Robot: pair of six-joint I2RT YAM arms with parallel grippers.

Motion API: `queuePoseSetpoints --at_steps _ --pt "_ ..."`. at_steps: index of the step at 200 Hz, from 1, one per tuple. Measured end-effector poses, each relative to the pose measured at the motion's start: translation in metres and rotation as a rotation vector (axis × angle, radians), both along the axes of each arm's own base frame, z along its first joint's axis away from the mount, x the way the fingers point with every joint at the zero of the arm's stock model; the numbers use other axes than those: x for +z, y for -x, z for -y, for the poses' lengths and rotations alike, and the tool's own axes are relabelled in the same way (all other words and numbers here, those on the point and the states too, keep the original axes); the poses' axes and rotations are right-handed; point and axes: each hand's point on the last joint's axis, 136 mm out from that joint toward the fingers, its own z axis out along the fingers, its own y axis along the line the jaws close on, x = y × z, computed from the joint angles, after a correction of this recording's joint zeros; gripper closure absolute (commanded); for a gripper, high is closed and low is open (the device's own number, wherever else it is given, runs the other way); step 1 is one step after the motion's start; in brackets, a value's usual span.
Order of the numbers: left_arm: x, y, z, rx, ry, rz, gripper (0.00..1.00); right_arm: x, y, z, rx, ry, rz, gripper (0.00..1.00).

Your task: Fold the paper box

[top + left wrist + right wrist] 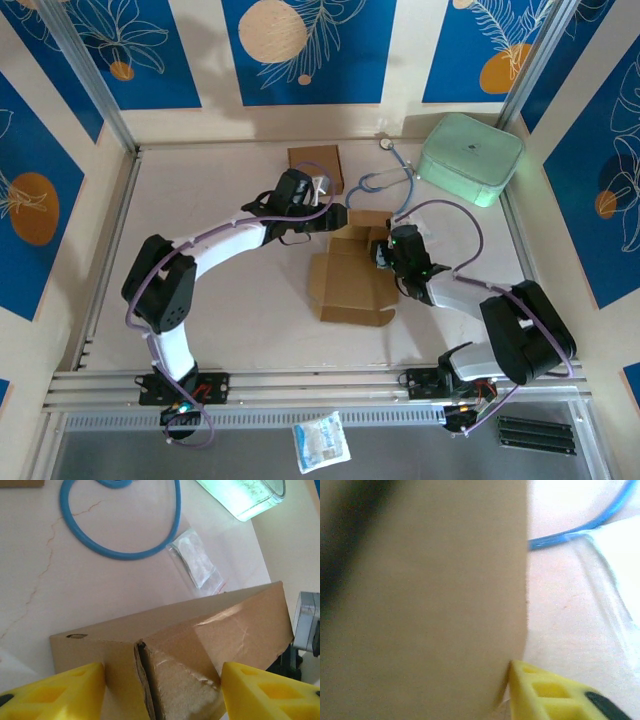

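Well, the pale table (230, 300) takes up most of the floor of this cell. At its far right corner sits a mint-green case (470, 158) with rounded corners. Its lid is down, so what it holds is hidden, and the small mark on top is too small to read.

Near the middle of the table, a little right of centre, lies the paper box (352, 285). It is plain brown cardboard and only partly formed. The near panel and its side flaps lie flat on the table, while the far end is raised into walls, between the two arms' grippers. From the left wrist, two of those walls meet at a rough seam with a folded-in flap.

The left gripper (162, 680) has its yellow fingers (70, 692) spread wide. The raised cardboard fills the gap between them, and I cannot tell whether they press on it. The right gripper (383, 255) is at the box's far right side. One yellow finger (545, 692) shows just beside a cardboard wall, the other is hidden, so I cannot tell its spread.

A smaller flat brown card (312, 162) lies behind the left gripper. A blue tube (388, 178) loops between the card and the case. A white-and-blue bag (321, 441) lies on the grey strip between the arm bases, its print too small to read. A small clear packet (196, 566) lies just beyond the box, beside the tube.
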Motion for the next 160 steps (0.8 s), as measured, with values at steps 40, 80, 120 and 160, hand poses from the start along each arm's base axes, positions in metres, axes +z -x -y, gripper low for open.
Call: queuePoseSetpoints --at_steps 40,80,120,160 --pt "0.002 0.003 -0.001 -0.005 -0.001 0.001 0.38 0.000 -0.003 0.010 -0.095 0.049 0.004 1.00" --pt "0.002 0.003 -0.001 -0.005 -0.001 0.002 0.37 0.000 -0.005 0.007 -0.114 0.094 0.004 1.00" --pt "-0.001 0.004 -0.004 -0.002 -0.007 -0.005 0.35 0.000 -0.005 0.004 -0.115 0.108 -0.008 0.87" --pt "0.004 0.007 -0.007 -0.002 -0.006 -0.001 0.32 0.011 0.003 -0.003 -0.073 0.081 -0.007 0.57"
